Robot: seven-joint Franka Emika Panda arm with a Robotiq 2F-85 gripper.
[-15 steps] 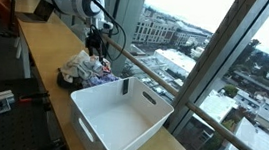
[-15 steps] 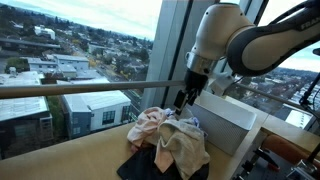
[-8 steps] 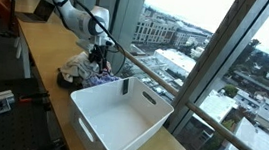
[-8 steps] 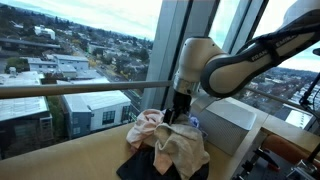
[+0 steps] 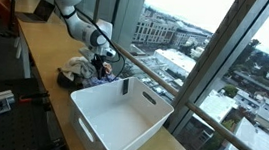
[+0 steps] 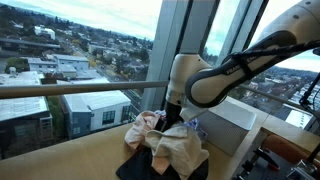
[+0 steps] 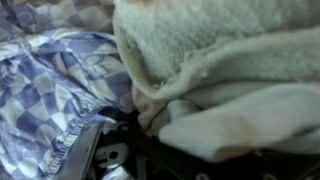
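A pile of clothes point(image 5: 81, 70) lies on the wooden counter beside a white bin point(image 5: 140, 136). In both exterior views my gripper point(image 5: 100, 67) is down in the top of the pile point(image 6: 172, 142), jaws spread, tips sunk among the folds point(image 6: 167, 122). Up close in the wrist view there is a cream fleece cloth point(image 7: 230, 70) on the right, a blue-and-white checked cloth point(image 7: 50, 90) on the left and dark fabric point(image 7: 150, 160) below. Parts of my fingers are seen along the bottom there. Nothing looks gripped.
The white bin point(image 6: 226, 116) stands right next to the pile, its inside bare. A window with a horizontal rail point(image 6: 70, 90) runs along the counter's far edge. A laptop point(image 5: 39, 11) sits further back on the counter point(image 5: 45, 51).
The arm has come down from above the pile until the gripper is in the clothes. The jaws have stayed wide; the pile has barely shifted.
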